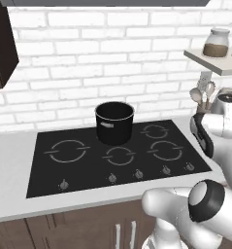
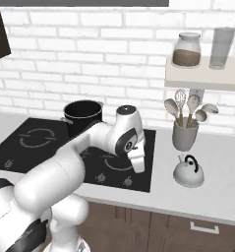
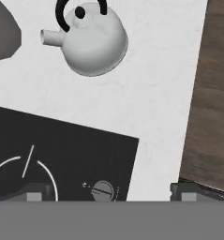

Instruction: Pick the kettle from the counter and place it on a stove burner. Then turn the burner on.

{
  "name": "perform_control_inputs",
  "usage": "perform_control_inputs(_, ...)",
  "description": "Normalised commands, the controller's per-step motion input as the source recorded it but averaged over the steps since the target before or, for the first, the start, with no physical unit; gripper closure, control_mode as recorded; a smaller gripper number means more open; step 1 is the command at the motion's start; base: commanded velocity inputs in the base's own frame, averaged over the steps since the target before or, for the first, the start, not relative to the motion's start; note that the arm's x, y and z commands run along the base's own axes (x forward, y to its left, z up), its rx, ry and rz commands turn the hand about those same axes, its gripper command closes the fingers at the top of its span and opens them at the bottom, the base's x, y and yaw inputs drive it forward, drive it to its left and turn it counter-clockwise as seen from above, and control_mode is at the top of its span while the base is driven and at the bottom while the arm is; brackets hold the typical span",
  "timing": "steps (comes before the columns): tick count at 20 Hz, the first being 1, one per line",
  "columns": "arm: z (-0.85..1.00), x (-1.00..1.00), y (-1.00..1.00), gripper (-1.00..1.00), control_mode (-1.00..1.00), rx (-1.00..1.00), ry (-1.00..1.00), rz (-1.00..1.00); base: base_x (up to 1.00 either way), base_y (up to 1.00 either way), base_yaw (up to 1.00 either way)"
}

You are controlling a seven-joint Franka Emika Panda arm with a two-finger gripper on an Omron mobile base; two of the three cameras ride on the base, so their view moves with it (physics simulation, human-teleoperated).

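Your pincer [image 3: 108, 192] is hovering released over the cooktop's [image 3: 62, 150] corner; the kettle [image 2: 189, 171] is sitting upright on the surface [image 2: 217, 162], just beside the utensil cup [image 2: 184, 134].

No readable text, label or number appears anywhere (only unlettered ring markings).

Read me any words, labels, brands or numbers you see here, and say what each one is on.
No readable text anywhere.
Black pot: pale patch on its front, too blurred to read.
Stove knobs: plain marks, no numbers.
Jar on the shelf: no label.
Kettle: no lettering.
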Motion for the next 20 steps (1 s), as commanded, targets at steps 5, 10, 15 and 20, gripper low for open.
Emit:
perform_control_inputs(5, -0.01, -0.13, -0.07, -1.00, -1.00, -0.04, -0.07, 0.13, 0.00, 0.00, 0.00)
perform_control_inputs(10, -0.07, -0.34, 0.02, -1.00, -1.00, -0.10, 0.00, 0.23, 0.00, 0.00, 0.00)
perform_control_inputs(15, -0.14, -0.29, -0.01, -1.00, -1.00, -0.06, 0.00, 0.28, 0.00, 0.00, 0.00)
perform_control_inputs(20, 0.04, -0.05, 0.11, -1.00, -1.00, -0.17, 0.05, 0.35, 0.00, 0.00, 0.00)
